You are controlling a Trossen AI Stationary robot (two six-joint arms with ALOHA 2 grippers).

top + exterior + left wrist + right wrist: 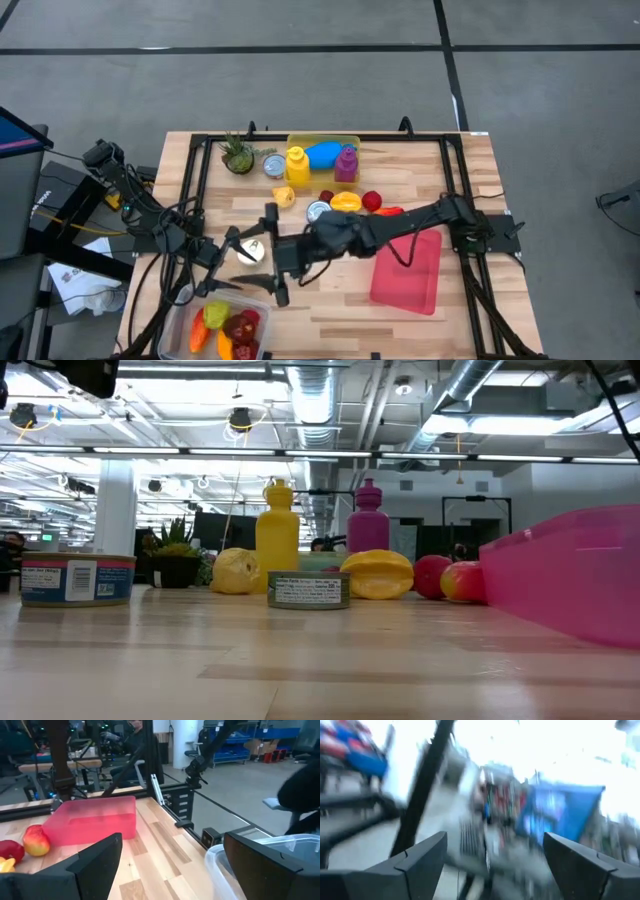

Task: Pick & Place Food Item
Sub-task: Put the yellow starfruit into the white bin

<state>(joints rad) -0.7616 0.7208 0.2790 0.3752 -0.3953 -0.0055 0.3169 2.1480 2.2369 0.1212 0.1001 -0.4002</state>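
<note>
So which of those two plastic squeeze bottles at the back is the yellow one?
The yellow plastic bottle stands nearer the small potted plant; the purple plastic bottle stands on its other side.

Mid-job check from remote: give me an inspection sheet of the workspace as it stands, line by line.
Surface: wooden table, dry, bare at the front.
Job's things: clear container at the front left corner holds red, orange and yellow food items; pink bin right of centre, nothing seen inside.
Clutter: yellow bottle, purple bottle, three cans, potted plant, loose fruit toward the back.
Grippers: left gripper and right gripper both open, empty, near the container.
Cables: bundles run off the left edge by the left arm.
Surroundings: open workshop floor, shelving behind; a person faintly visible far off.
</note>
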